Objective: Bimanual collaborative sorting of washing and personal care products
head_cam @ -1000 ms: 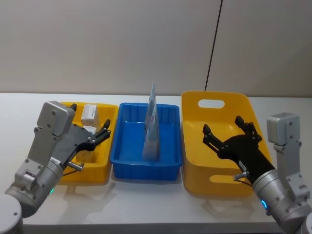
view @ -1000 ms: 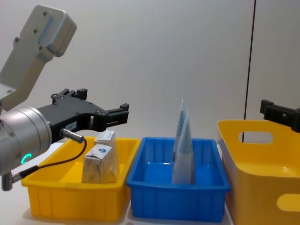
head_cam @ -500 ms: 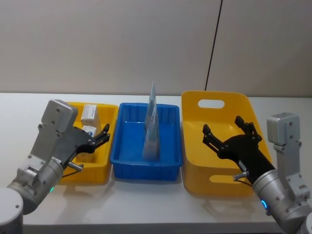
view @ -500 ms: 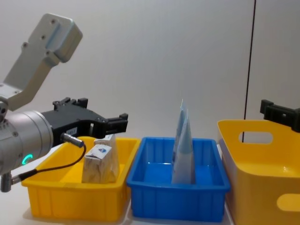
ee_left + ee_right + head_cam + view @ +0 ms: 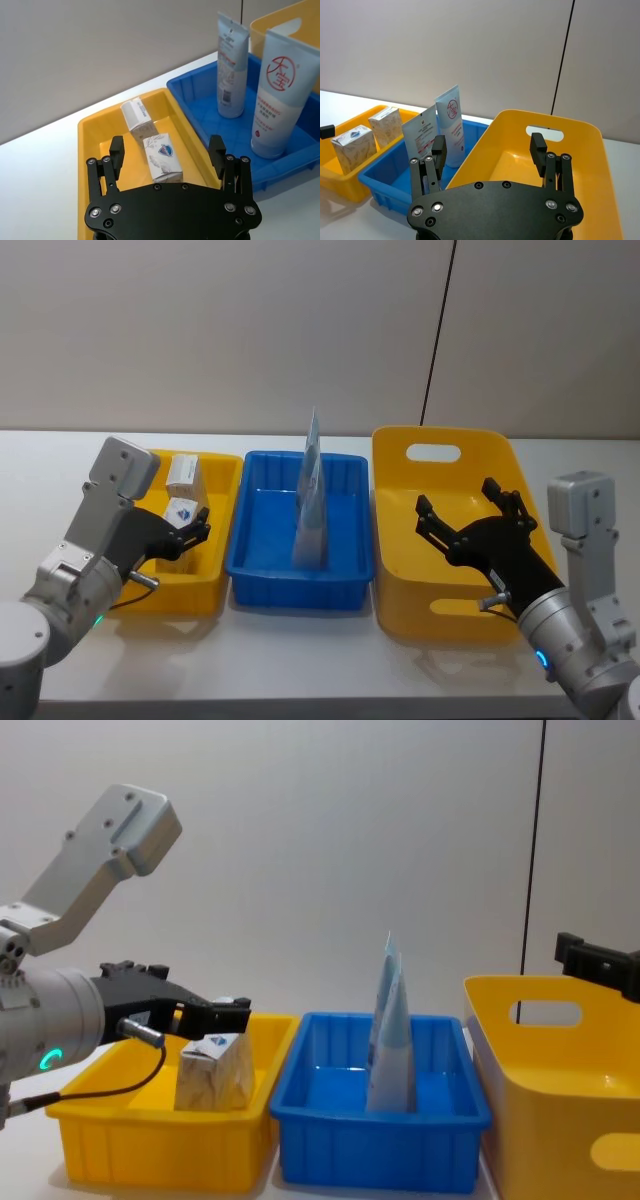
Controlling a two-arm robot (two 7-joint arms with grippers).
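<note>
- Briefly: left hand (image 5: 190, 530) hung low over the near end of the small yellow tray (image 5: 180, 598), fingers (image 5: 116, 145) spread wide, gripping nothing.
- In the left wrist view the cube pack (image 5: 162, 157), white with grey pattern and a blue oval logo, sat framed between the two fingers, a little farther on; contact could not be told.
- Chest view put the left hand (image 5: 235, 1010) just above and in front of the cube pack (image 5: 212, 1070), which stood on the tray floor.
- Beige box (image 5: 136, 117) stood just beyond the cube pack in the same tray, toward the far end.
- Right hand (image 5: 457, 498) hovered over the large yellow bin (image 5: 440, 620), fingers (image 5: 536, 142) wide apart and empty.
- Blue tray (image 5: 300, 590) sat between the two yellow containers, close against each.
- Two tubes stood upright in it, close together: the red-circle tube (image 5: 277, 95) and the plainer tube (image 5: 231, 65) showing small print.
- All three containers rested on the white worktop (image 5: 300, 660), in a row across it.
</note>
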